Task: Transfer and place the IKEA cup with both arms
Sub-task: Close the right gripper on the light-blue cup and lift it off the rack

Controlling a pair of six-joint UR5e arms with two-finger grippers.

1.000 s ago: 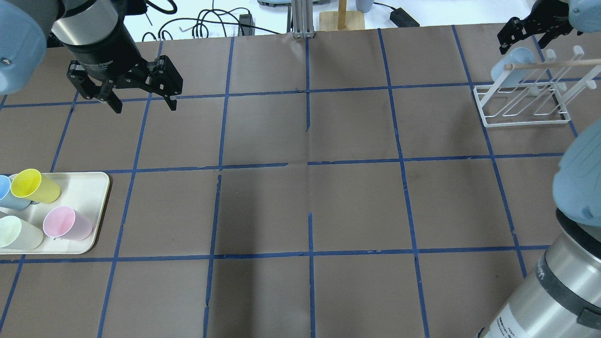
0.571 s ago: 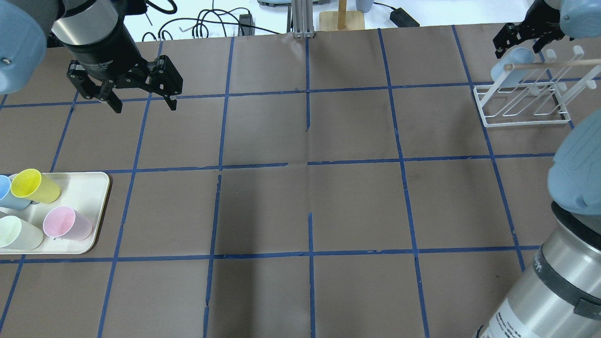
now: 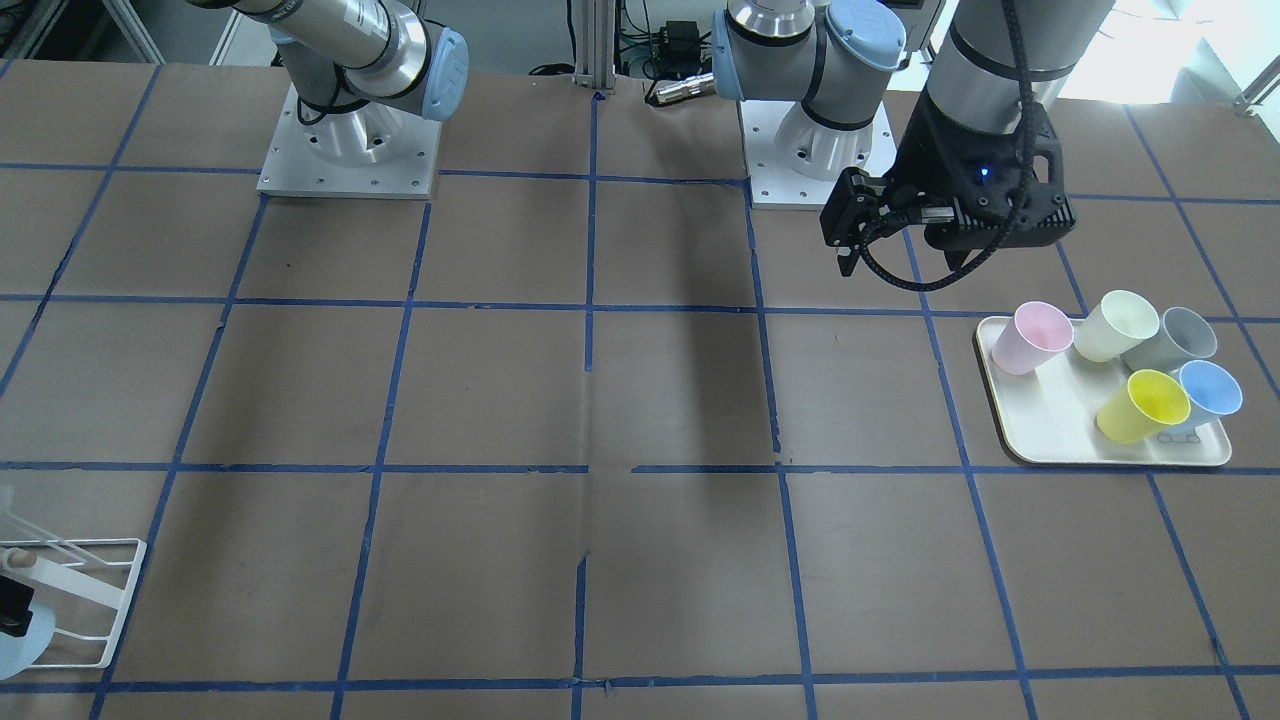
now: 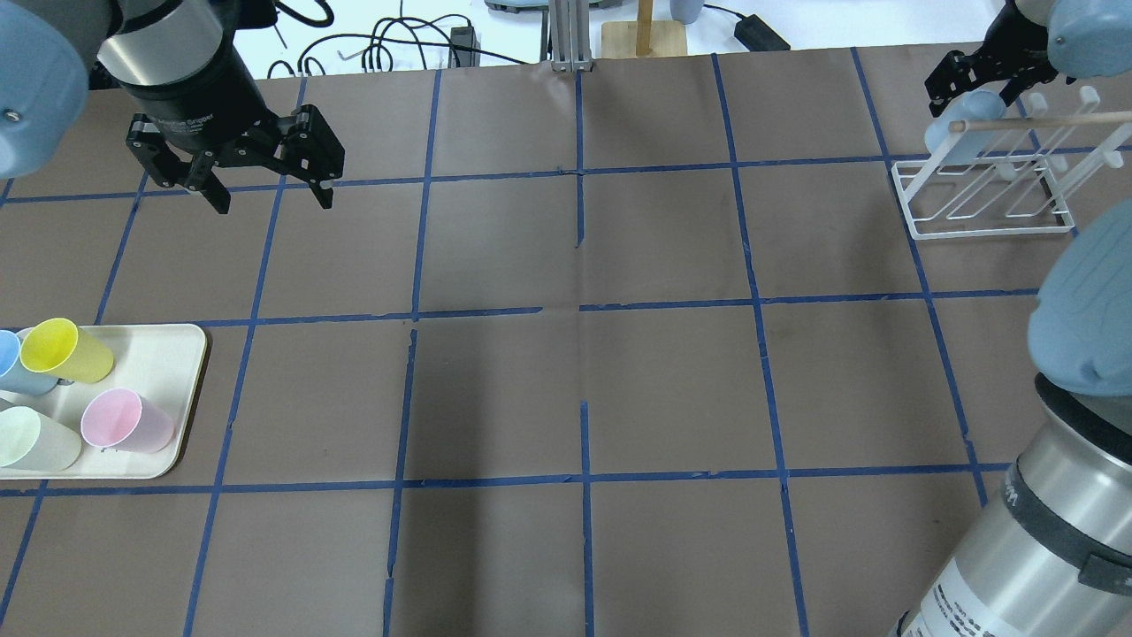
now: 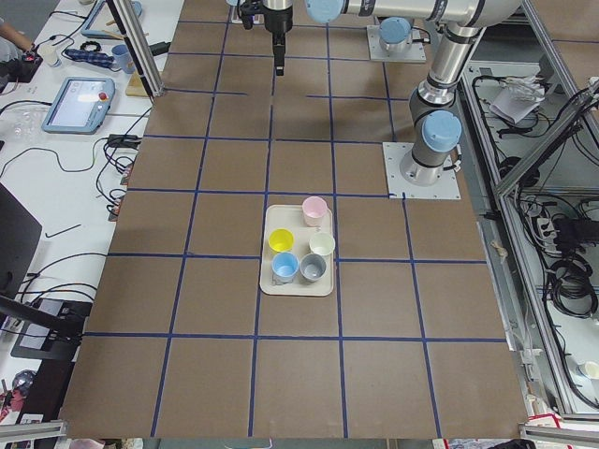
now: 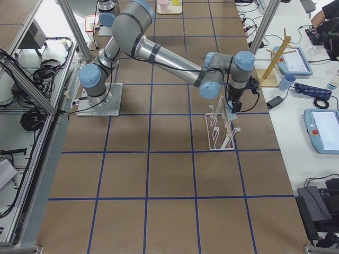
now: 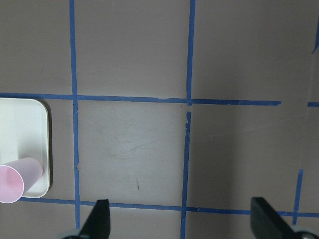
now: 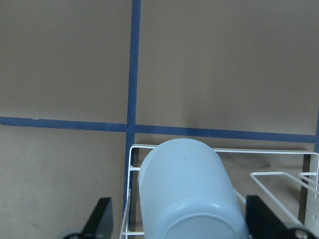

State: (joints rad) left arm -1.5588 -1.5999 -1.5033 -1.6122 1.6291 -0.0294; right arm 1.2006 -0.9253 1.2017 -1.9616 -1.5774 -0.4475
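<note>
The pale sky-blue IKEA cup (image 4: 962,126) rests tilted, base up, on the left end of the white wire rack (image 4: 982,232). In the right wrist view the cup (image 8: 185,189) fills the space between the fingers, which stand clear of it. My right gripper (image 4: 977,81) is open and empty just above the cup. My left gripper (image 4: 272,200) is open and empty, hovering over bare table far from the cup. In its wrist view, the left gripper (image 7: 182,221) has both fingers spread wide.
A cream tray (image 4: 168,354) at the table's left holds yellow (image 4: 66,349), pink (image 4: 124,420), pale green (image 4: 31,440) and brighter blue (image 3: 1210,388) cups, plus a grey cup (image 3: 1175,340). A wooden dowel (image 4: 1035,122) tops the rack. Cables lie beyond the far edge.
My right gripper has moved down toward the cup. The cup stays on the rack. The left arm has not moved.
</note>
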